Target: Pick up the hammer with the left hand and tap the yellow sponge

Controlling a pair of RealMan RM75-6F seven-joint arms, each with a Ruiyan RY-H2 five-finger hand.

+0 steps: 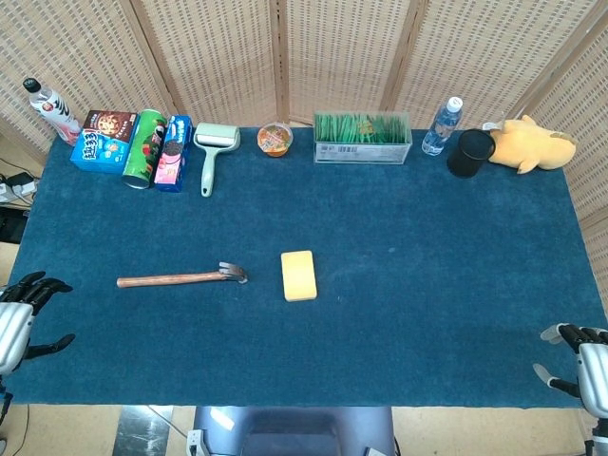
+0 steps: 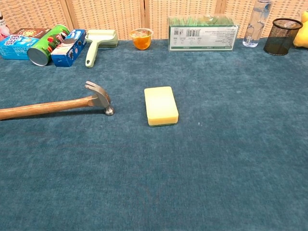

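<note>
The hammer [image 1: 180,277] lies flat on the blue cloth left of centre, wooden handle pointing left, metal head [image 2: 99,95] toward the sponge. The yellow sponge [image 1: 298,275] lies a short way to its right, also seen in the chest view as the sponge [image 2: 160,106]. My left hand [image 1: 21,318] hovers at the table's near left edge, fingers apart and holding nothing, well left of the handle's end. My right hand [image 1: 581,361] hovers at the near right corner, fingers apart and empty. Neither hand shows in the chest view.
Along the far edge stand a bottle [image 1: 53,107], snack boxes [image 1: 103,140], a green can [image 1: 144,148], a lint roller [image 1: 213,149], a jelly cup [image 1: 275,139], a clear box of green items [image 1: 362,138], a water bottle [image 1: 442,125], a black mesh cup [image 1: 470,153] and a yellow plush toy [image 1: 530,143].
</note>
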